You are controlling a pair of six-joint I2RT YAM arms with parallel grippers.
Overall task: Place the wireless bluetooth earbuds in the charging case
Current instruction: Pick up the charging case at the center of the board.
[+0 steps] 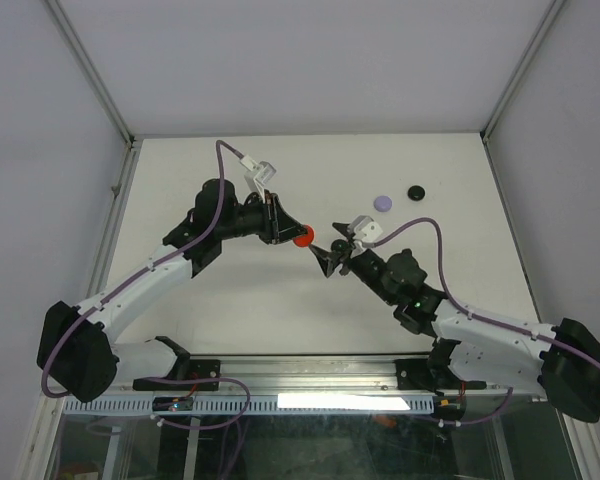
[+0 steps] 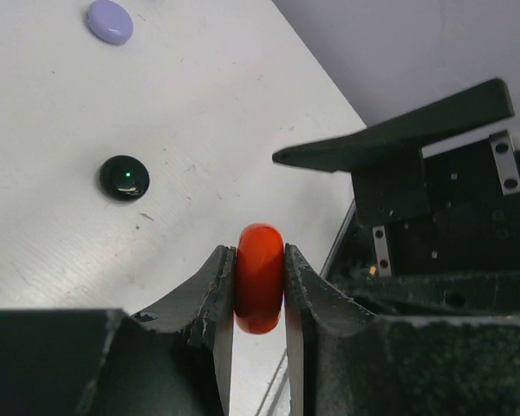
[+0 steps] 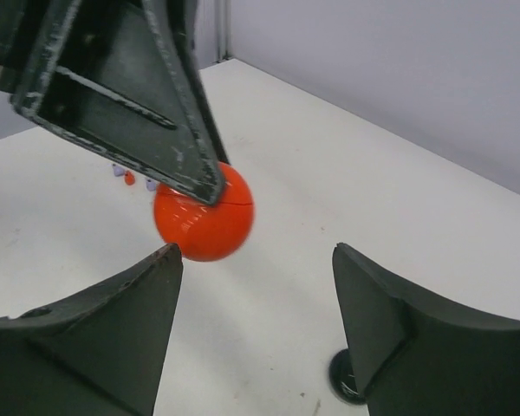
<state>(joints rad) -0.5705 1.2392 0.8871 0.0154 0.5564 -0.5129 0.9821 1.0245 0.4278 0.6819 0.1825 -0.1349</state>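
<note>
Orange-red gloss: charging case [image 3: 204, 221] clamped across its flat faces in the left end effector [image 2: 258, 256], apparently held off the bench [image 2: 208, 104]. Right end effector [image 3: 256, 251] sits just beside it, jaws wide apart, empty. Likely a regrasp: left should hold firm and level while right centres on the rim before closing. Count: one case, one lilac disc [image 2: 109, 21], two black discs [image 2: 124, 178]. Earbuds not identifiable.

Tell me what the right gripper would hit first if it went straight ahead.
Probably the red case, pinched in the left gripper just ahead of the right gripper and its open jaws; exact depth is unclear.
</note>
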